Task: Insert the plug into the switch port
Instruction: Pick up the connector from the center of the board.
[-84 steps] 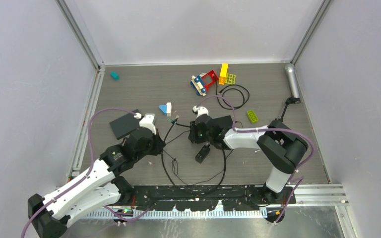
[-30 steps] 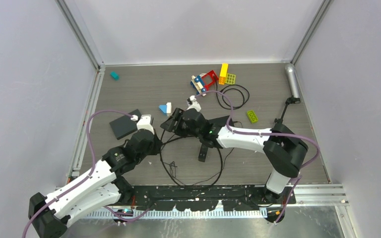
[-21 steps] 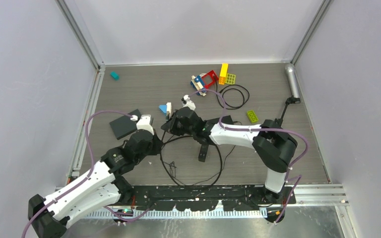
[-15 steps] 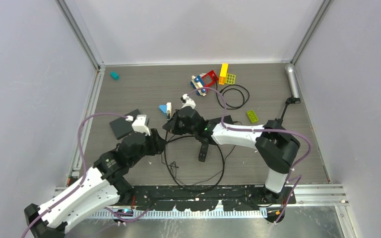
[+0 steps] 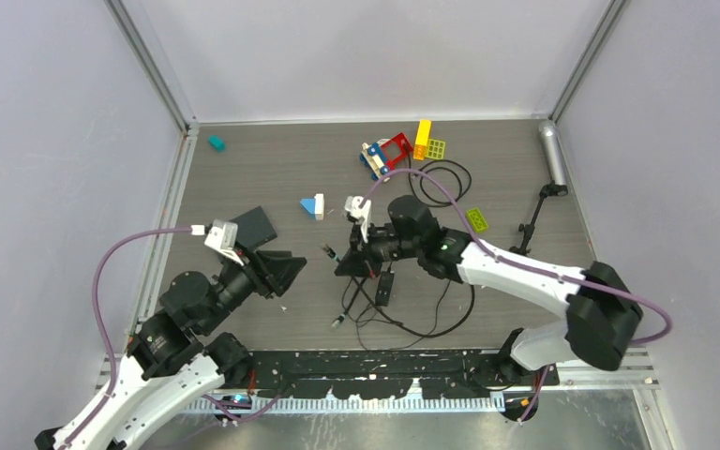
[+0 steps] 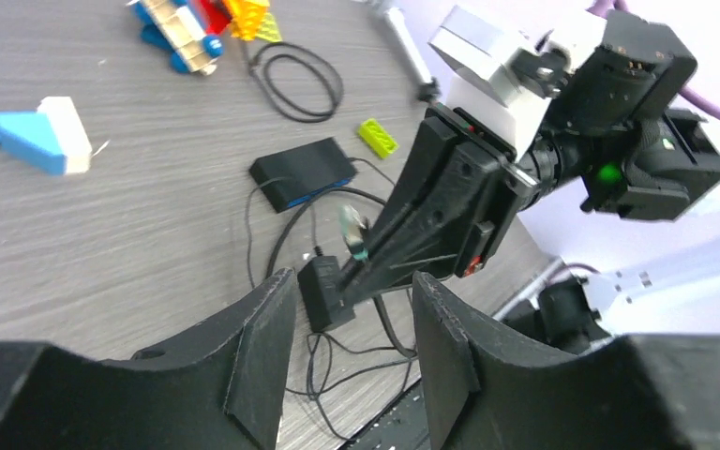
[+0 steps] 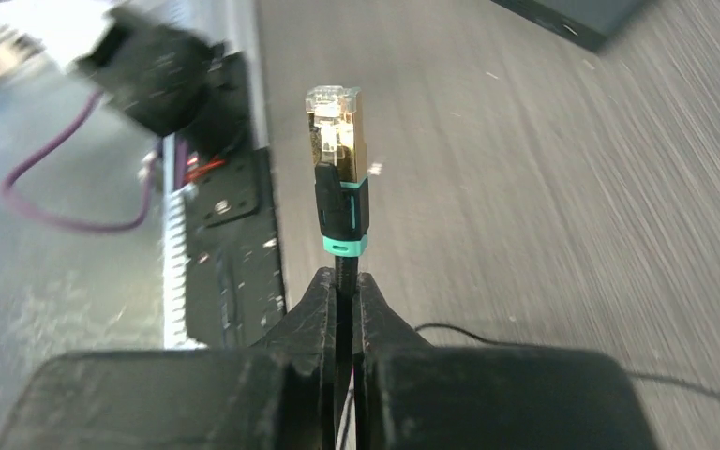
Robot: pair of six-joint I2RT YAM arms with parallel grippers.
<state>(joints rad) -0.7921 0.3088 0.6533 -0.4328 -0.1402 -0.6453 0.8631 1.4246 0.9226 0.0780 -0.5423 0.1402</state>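
Top external view shows the desk (image 5: 262, 169) under 2 arms. Left gripper (image 6: 349, 286) gapes half-open, empty. Right gripper (image 7: 340, 281), near the switch (image 6: 302, 172), pinches the cable (image 7: 340, 265) just behind the plug (image 7: 337, 127), likely freeing its tip for the port.

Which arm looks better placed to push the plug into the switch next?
Right, probably. The right pincer is shut on the cable just behind the plug, which sticks out free. The left pincer is open and holds nothing. The switch lies near the right pincer.
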